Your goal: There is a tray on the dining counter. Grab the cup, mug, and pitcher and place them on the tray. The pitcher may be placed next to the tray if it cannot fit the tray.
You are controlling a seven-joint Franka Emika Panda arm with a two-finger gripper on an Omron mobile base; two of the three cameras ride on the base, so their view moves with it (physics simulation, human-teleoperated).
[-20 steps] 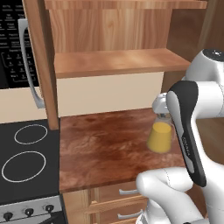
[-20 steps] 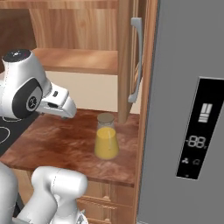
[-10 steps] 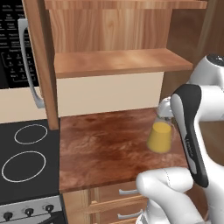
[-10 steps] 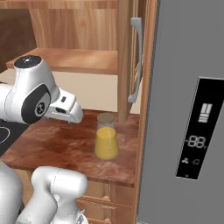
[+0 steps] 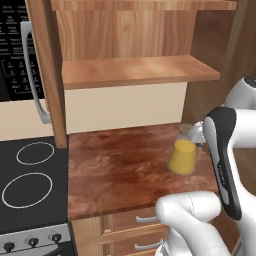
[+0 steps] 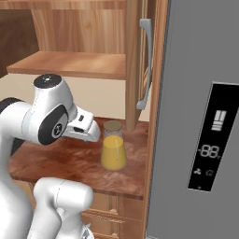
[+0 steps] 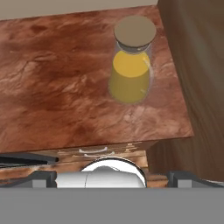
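Observation:
The pitcher (image 7: 130, 74) is clear glass with yellow-orange liquid and a flat brown lid. It stands upright on a narrow red-brown marbled countertop (image 5: 120, 170) near the right wall. My gripper (image 7: 116, 178) is open, its fingertips (image 7: 43, 177) spread wide with nothing between them, and it looks down on the pitcher from a distance. From the right base, my gripper (image 6: 91, 135) hangs just left of the pitcher (image 6: 113, 151), level with its neck and apart from it. My arm partly covers the pitcher (image 5: 182, 156) from the left base. The tray, cup, mug and dining counter are out of view.
A black stovetop (image 5: 30, 185) adjoins the countertop on the left, with a microwave (image 5: 15, 50) above it. A wooden shelf (image 5: 135, 70) hangs over the countertop. A cabinet wall and a grey fridge (image 6: 200, 116) close off the right side. Drawers (image 5: 140, 225) sit under the countertop.
My arm has swung the hand lower and closer to the pitcher. The pitcher has not moved and the jaws stay open.

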